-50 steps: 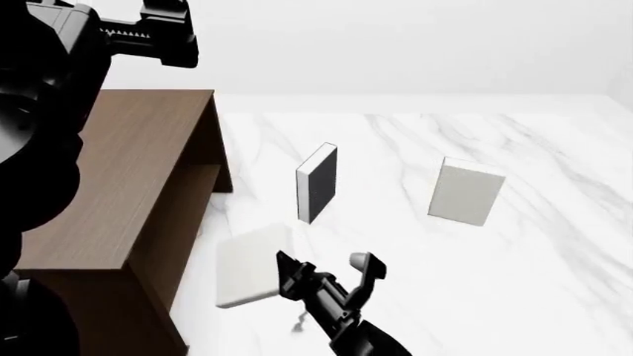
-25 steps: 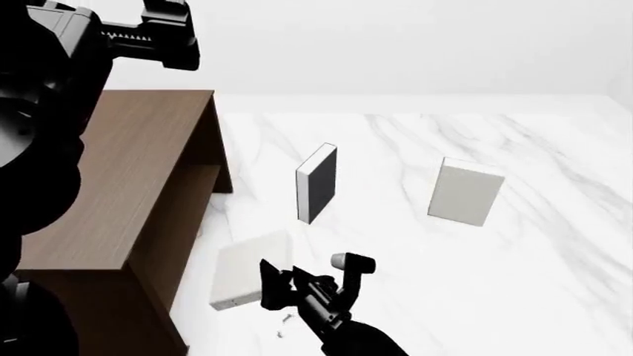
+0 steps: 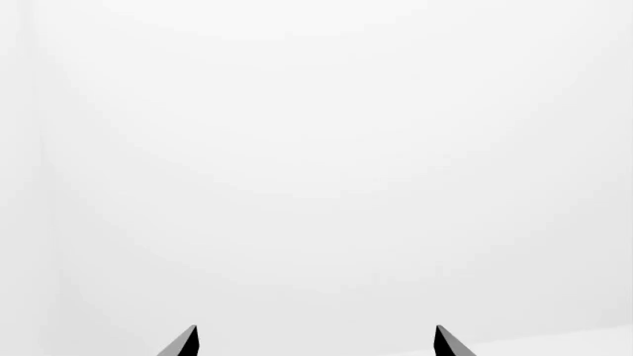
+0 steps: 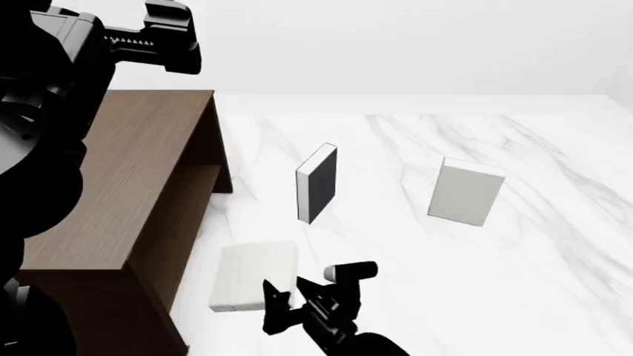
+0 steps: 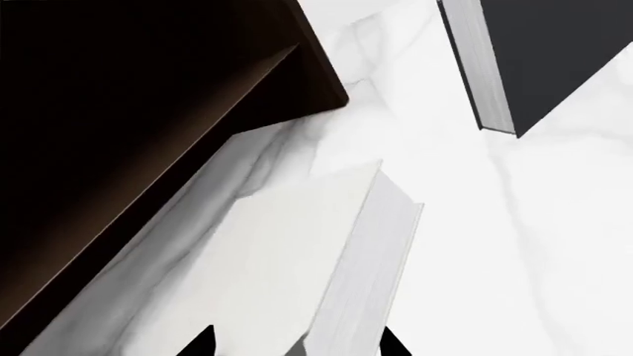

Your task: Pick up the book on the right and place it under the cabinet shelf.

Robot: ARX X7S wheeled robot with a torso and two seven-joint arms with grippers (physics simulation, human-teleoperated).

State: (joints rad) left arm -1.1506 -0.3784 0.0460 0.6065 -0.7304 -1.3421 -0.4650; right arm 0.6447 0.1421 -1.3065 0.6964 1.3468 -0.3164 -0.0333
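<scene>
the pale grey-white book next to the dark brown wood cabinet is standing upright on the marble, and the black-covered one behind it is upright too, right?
Not quite. The head view shows the pale grey-white book beside the dark brown wood cabinet lying flat on the white marble surface. The thin black-covered book behind it is upright, as you said.

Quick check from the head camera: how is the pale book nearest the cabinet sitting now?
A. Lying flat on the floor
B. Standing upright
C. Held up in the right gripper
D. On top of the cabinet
A: the pale book lies flat on the marble floor beside the cabinet, with the right gripper open next to it.
</scene>
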